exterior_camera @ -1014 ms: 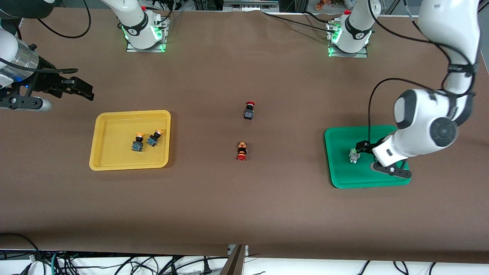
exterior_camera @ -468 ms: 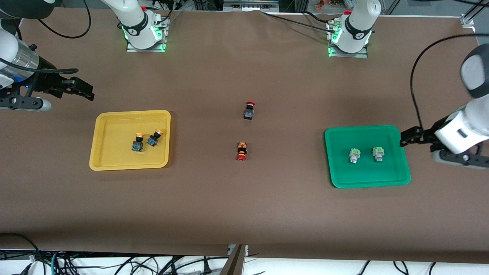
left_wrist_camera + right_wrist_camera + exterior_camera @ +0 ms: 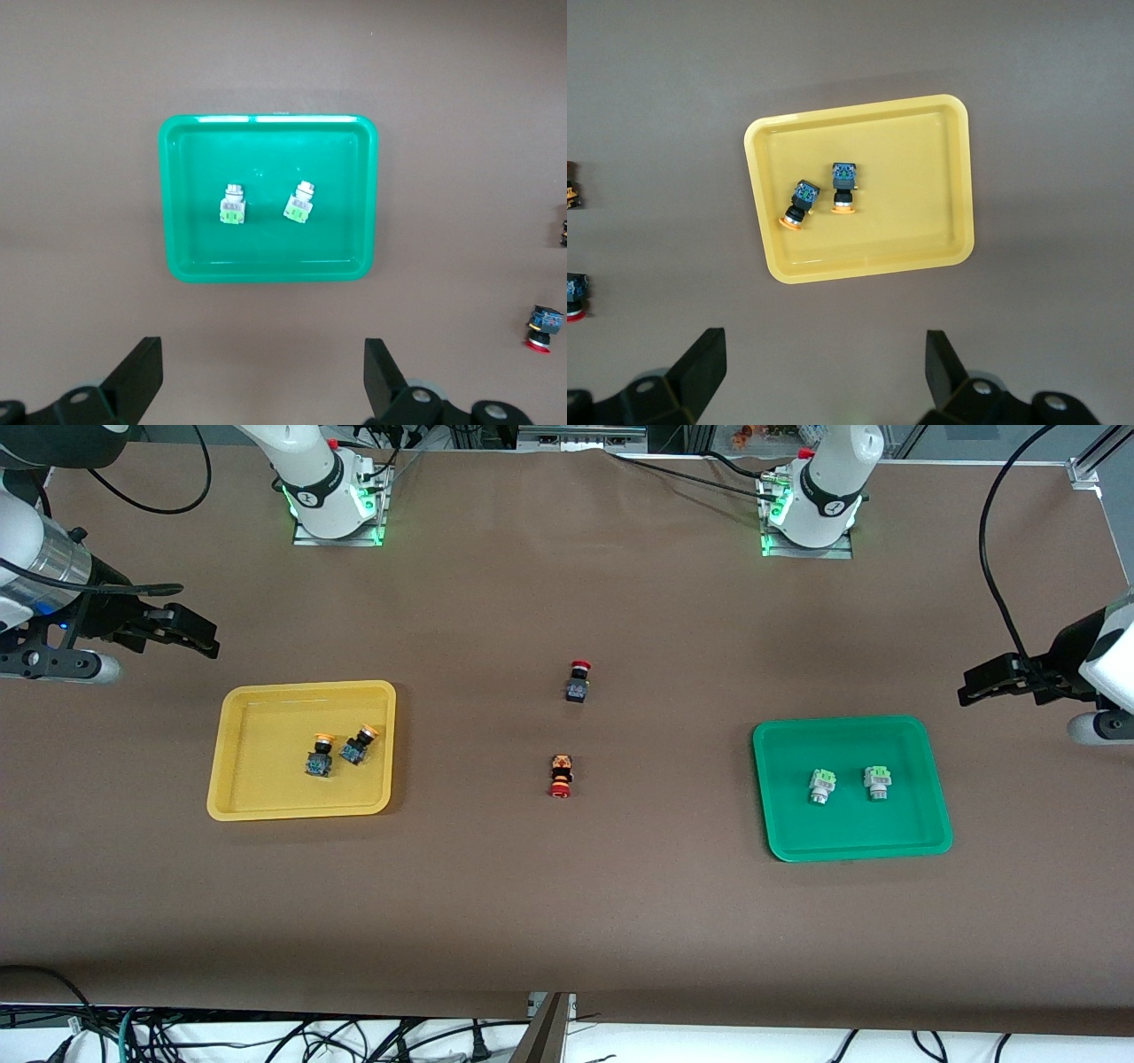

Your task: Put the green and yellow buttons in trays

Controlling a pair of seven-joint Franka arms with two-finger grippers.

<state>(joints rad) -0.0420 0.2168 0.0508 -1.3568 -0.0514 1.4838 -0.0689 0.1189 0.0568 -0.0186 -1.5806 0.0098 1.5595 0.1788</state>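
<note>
Two green buttons (image 3: 821, 786) (image 3: 877, 781) lie side by side in the green tray (image 3: 850, 828). In the left wrist view they show (image 3: 232, 204) (image 3: 301, 204) in the same tray (image 3: 266, 257). Two yellow buttons (image 3: 320, 755) (image 3: 359, 745) lie in the yellow tray (image 3: 266, 735). In the right wrist view they show (image 3: 800, 204) (image 3: 843, 186) in that tray (image 3: 921, 177). My left gripper (image 3: 970, 688) (image 3: 263, 381) is open and empty, raised over the table by the green tray. My right gripper (image 3: 208, 640) (image 3: 824, 372) is open and empty, waiting raised by the yellow tray.
A red-capped black button (image 3: 578, 681) and a red-capped button with an orange-black body (image 3: 560, 776) lie on the brown table between the trays. The arm bases (image 3: 332, 505) (image 3: 811, 509) stand along the table's edge farthest from the front camera.
My left arm has lifted away from over the green tray toward its own end of the table, uncovering a second green button in the tray. The right arm has not moved.
</note>
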